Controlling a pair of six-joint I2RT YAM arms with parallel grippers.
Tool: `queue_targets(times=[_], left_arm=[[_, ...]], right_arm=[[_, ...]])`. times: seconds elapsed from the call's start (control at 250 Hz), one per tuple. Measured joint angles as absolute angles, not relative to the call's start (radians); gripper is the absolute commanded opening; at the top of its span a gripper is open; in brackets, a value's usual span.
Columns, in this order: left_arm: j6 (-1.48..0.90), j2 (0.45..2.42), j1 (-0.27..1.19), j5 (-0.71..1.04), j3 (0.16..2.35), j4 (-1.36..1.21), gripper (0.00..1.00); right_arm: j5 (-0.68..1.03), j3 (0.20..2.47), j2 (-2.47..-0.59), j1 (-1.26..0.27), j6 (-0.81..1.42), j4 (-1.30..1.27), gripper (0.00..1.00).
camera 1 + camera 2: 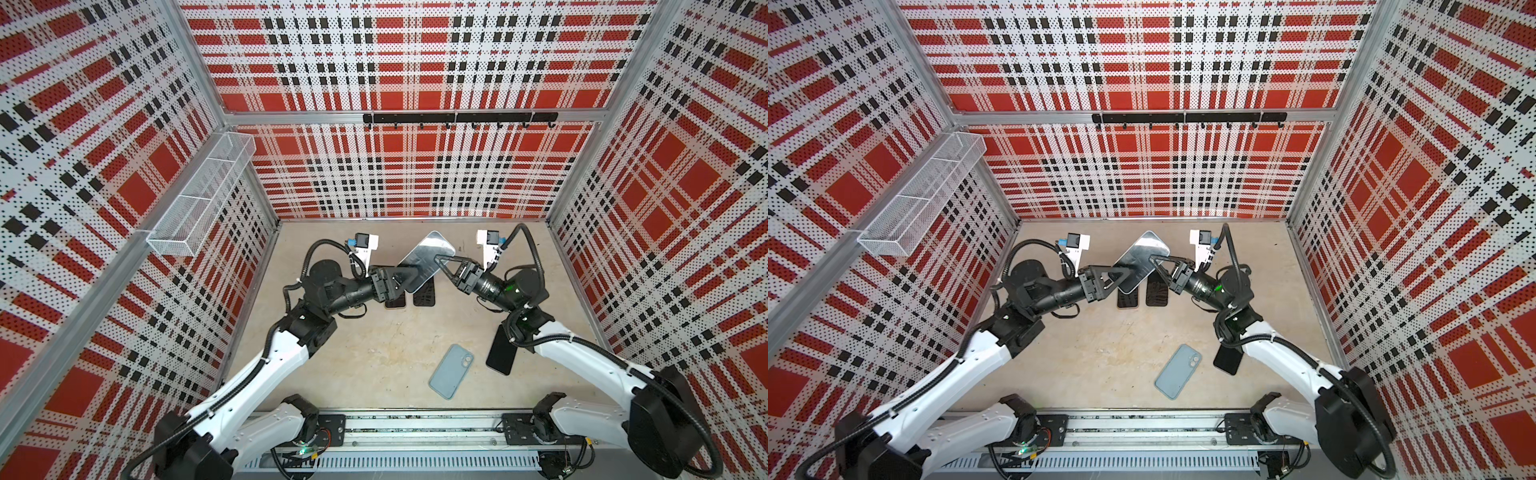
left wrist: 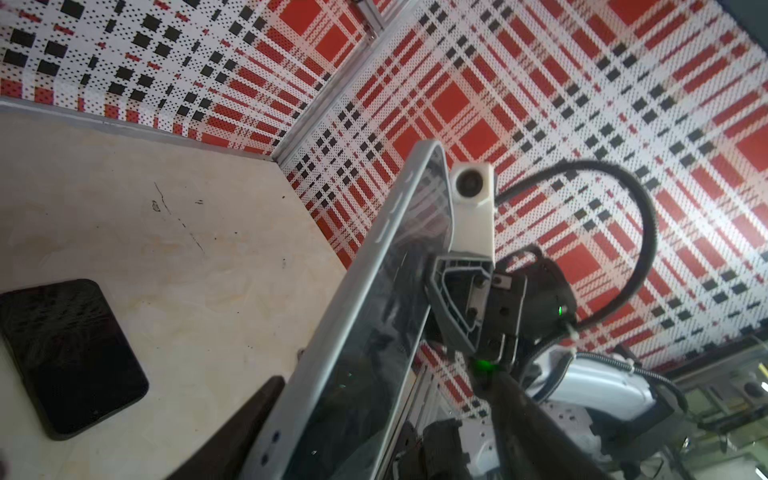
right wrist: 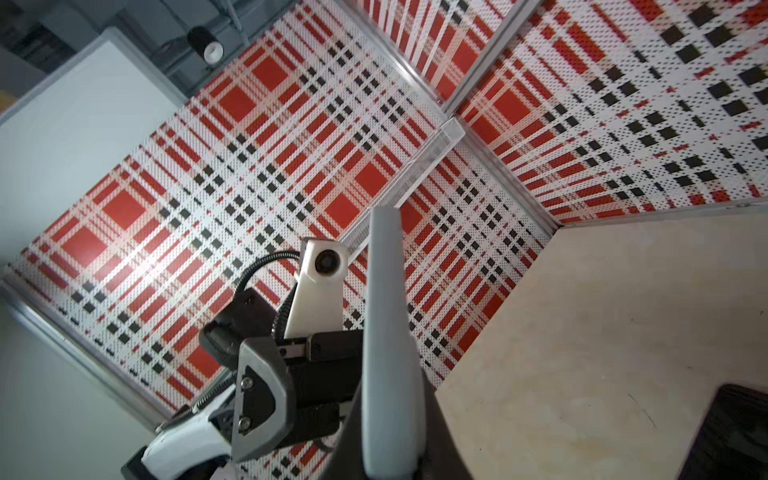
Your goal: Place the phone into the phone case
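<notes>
Nearest the front edge, a blue phone case [image 1: 451, 371] lies flat on the tabletop [image 1: 374, 340]. A black phone [image 1: 500, 353] lies just beside it, partly under the right arm. Farther in, the right gripper [image 1: 438, 259] has its jaws clenched on one edge of the grey-framed phone [image 1: 424, 253], which is tilted clear of the tabletop. The left gripper [image 1: 413, 274] has its jaws released, spread either side of that phone. Beneath lie two dark slabs [image 1: 424, 296]; whether phones or cases cannot be told.

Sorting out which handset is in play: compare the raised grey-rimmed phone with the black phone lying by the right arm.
The grey-rimmed phone is in the air, tilted; the black phone lies flat on the table. The grey-rimmed phone is pinched by the right gripper; no gripper holds the black phone. Both are rounded rectangles.
</notes>
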State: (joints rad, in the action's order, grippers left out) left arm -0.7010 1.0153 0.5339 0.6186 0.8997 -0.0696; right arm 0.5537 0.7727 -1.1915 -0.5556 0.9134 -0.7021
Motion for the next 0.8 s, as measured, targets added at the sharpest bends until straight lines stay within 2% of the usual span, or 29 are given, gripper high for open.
queue_targets(times=[0.164, 0.412, 0.52, 0.564, 0.672, 0.796], left_arm=[[-0.55, 1.012, 0.535, 0.751, 0.971, 0.187, 0.67], [-0.491, 1.034, 0.558, 0.789, 0.968, 0.367, 0.3], [-0.491, 1.034, 0.558, 0.797, 0.955, 0.366, 0.19], [-0.498, 1.03, 0.558, 0.81, 0.945, 0.346, 0.15], [-0.547, 1.017, 0.558, 0.844, 0.898, 0.268, 0.06], [-0.635, 1.01, 0.564, 0.836, 0.839, 0.152, 0.0]], right_arm=[[0.728, 0.854, -1.18, -0.534, 0.821, -0.511, 0.0], [0.872, 0.857, -1.215, -0.517, 0.815, -0.432, 0.0], [0.894, 0.854, -1.227, -0.514, 0.842, -0.464, 0.0], [0.9, 0.847, -1.236, -0.509, 0.859, -0.485, 0.04], [0.92, 0.819, -1.254, -0.502, 0.913, -0.566, 0.23], [0.884, 0.775, -1.3, -0.505, 0.967, -0.691, 0.27]])
